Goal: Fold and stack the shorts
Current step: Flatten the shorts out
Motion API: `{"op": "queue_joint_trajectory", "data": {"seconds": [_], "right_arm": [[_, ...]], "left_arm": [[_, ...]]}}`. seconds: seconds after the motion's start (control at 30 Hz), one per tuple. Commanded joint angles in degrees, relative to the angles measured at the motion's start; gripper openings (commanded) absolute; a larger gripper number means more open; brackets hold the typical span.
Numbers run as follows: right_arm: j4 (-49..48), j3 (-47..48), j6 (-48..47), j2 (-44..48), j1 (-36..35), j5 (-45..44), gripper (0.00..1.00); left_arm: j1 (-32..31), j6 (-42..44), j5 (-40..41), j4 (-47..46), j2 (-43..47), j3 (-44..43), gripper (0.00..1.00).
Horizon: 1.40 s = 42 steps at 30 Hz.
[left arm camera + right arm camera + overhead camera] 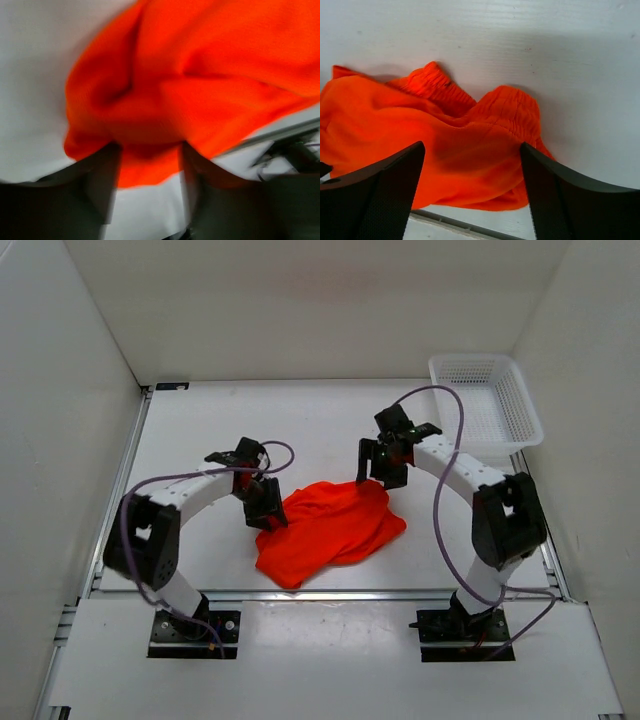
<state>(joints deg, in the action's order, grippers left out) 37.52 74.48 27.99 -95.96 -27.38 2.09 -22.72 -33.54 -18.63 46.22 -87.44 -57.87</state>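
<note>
Closest to the left wrist lens, the left hand (150,146) has its two dark fingers (102,185) about half open, closing on a bunched fold of the shorts (200,75). The bright orange-red cloth gathers into creases that run toward the fingertips, though this view is blurred. Beyond the fold, bare white bench (300,430) shows at 9 o'clock and at 6 o'clock of the frame. The right hand (471,147) is spread wide with nothing between its fingers, which stand over the ribbed elastic waistband (510,107). Whether they touch the cloth cannot be told. The waistband's puckered edge lies toward 12 o'clock in that view, with white surface past it and a grey metal rail (455,220) along 6 o'clock. From above, the shorts lie in a rumpled heap on the bench, slightly toward the 6 o'clock side of its middle, between the two arms. The left hand sits at the heap's 9 o'clock edge and the right hand at its 1 o'clock corner. A white mesh basket (487,405) stands at the bench's 2 o'clock corner, well apart from the cloth. A purple cable (445,530) loops along the right arm.
</note>
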Motion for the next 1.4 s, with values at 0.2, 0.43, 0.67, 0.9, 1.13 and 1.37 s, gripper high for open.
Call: {"op": "queue_joint_trajectory", "data": {"seconds": [0.2,0.43,0.67,0.9,1.13,1.37], "right_arm": [[-0.52,10.57,-1.8,-6.08,-2.07,0.81,0.0],[6.42,43.66,-3.81,-9.68,2.59,1.24,0.0],[-0.48,41.05,-11.45,2.33,-0.48,-6.12,0.0],[-13.7,-9.04,-10.33,32.89,-5.14,-25.44,1.0],[-4.92,-25.61,3.11,37.88,-1.37,-27.41,0.92],[-2.72,-11.22,6.2,19.88,2.15,-12.22,0.01]], "left_arm": [[3.82,4.27,-4.48,-2.63,-8.01,-8.91,0.1],[9.71,7.61,2.37,17.04,-13.71,-49.48,0.1],[11.65,5.77,0.62,18.49,-6.89,-61.38,0.1],[7.25,0.85,0.61,4.76,14.92,-18.14,1.0],[7.78,3.56,4.56,4.76,9.93,-18.13,0.86],[7.08,5.06,11.16,10.38,-9.75,-35.61,0.1]]}}
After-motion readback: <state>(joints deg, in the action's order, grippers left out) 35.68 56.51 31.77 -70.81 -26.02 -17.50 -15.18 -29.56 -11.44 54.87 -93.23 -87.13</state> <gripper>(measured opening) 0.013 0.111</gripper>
